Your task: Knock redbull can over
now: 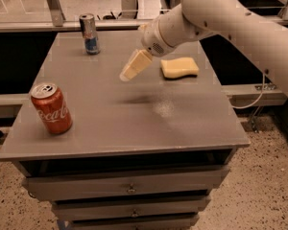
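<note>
Redbull can (89, 33) is standing upright in the upper left of the frame, near the tabletop's (182, 123) back edge. The hand (134, 66) hovers mid-frame, well off to its right; can't tell if it's wide or narrow. My worry is that a low nudge just slides the can, and a hard swipe sends it off the back.

Silver-blue redbull can (89, 33); red Coca-Cola can (51, 109); cream tool (133, 67) over grey table (134, 128).
</note>
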`<act>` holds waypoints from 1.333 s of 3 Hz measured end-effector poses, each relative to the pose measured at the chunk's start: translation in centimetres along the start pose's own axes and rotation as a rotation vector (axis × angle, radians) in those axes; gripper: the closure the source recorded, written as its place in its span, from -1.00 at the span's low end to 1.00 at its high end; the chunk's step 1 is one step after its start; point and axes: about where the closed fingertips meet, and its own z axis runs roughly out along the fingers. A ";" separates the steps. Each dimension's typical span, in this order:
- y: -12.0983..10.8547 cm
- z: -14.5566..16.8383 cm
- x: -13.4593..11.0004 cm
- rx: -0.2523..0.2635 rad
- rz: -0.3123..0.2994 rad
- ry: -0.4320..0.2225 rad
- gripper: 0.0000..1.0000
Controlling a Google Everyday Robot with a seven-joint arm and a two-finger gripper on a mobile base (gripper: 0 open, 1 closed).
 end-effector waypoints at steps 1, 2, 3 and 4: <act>-2.9 3.7 -0.2 0.044 0.035 -0.037 -1.00; -5.3 7.0 -1.3 0.067 0.086 -0.103 -1.00; -6.9 10.1 -3.7 0.067 0.126 -0.181 -1.00; -8.0 12.7 -5.7 0.057 0.167 -0.254 -1.00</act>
